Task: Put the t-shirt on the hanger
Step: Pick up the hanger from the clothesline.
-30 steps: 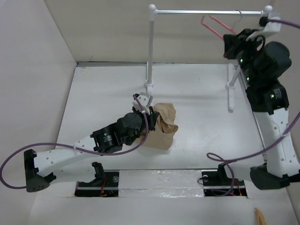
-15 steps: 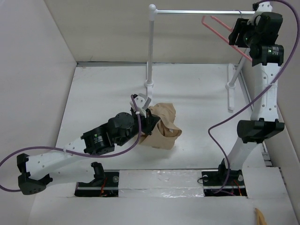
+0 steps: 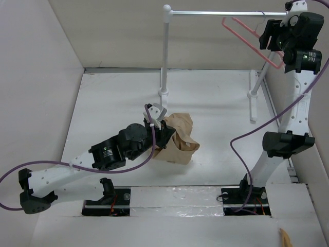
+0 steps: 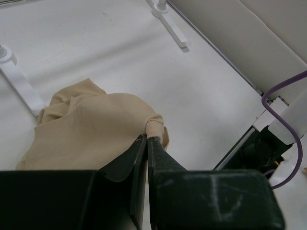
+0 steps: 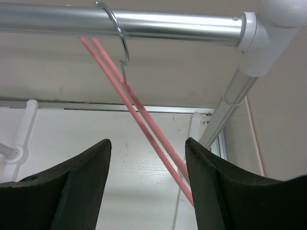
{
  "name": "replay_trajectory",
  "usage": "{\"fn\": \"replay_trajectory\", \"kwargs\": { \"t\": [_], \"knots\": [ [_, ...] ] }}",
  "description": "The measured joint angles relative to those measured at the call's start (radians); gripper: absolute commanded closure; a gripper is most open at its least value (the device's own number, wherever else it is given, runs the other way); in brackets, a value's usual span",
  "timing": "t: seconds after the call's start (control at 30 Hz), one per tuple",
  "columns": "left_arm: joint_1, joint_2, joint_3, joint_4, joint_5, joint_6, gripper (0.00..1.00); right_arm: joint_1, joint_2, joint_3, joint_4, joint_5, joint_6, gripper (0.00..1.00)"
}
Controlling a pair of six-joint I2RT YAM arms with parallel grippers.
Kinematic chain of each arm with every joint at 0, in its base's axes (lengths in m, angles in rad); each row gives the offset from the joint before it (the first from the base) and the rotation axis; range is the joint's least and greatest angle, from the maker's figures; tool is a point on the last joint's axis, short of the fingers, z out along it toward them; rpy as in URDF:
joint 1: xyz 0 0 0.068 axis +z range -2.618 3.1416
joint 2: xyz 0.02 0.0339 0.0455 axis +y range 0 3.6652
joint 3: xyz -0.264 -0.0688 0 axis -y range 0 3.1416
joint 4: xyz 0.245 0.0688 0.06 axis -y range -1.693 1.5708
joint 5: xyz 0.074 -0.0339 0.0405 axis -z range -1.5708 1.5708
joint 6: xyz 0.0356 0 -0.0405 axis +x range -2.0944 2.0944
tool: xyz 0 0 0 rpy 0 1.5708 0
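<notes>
Tan cloth of the t-shirt (image 3: 181,138) sits crumpled mid-frame on the white desk (image 3: 221,128), touching the left hand (image 3: 163,125) at its left side. Bare desk lies to its right and above it. Upper right, the pink hanger (image 3: 247,43) hangs from the rail (image 3: 221,13). The right hand (image 3: 268,40) is just beside its lower end, close to the side wall.

Left wrist view: the left hand (image 4: 147,143), pressed together, pinches a bunched fold of the t-shirt (image 4: 86,129). The rest of the cloth spreads left, and open desk (image 4: 201,96) runs right up to the edge.

Right wrist view: the right hand (image 5: 146,143) is spread. The hanger (image 5: 141,120) slants down between its fingers, with its hook (image 5: 126,48) over the rail (image 5: 168,23).
</notes>
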Motion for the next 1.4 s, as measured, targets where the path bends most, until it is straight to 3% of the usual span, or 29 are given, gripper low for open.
{"fn": "replay_trajectory", "kwargs": {
  "t": [0.4, 0.63, 0.83, 1.1, 1.4],
  "knots": [
    [0.027, 0.000, -0.003, 0.001, -0.014, 0.021, 1.00, -0.034, 0.093, 0.001, 0.021, -0.064, 0.006, 0.43],
    [0.040, 0.003, -0.006, 0.002, -0.013, 0.022, 1.00, -0.063, 0.097, -0.023, 0.050, -0.140, 0.026, 0.73],
    [0.040, 0.003, -0.007, 0.002, -0.012, 0.021, 1.00, -0.025, 0.047, -0.150, 0.125, -0.122, 0.044, 1.00],
    [0.040, 0.009, -0.007, 0.002, -0.010, 0.021, 1.00, 0.082, -0.120, -0.320, 0.237, 0.008, 0.049, 1.00],
    [0.095, 0.021, -0.007, 0.017, 0.018, -0.008, 1.00, 0.112, -0.328, -0.532, 0.352, 0.078, 0.065, 1.00]
  ]
}}
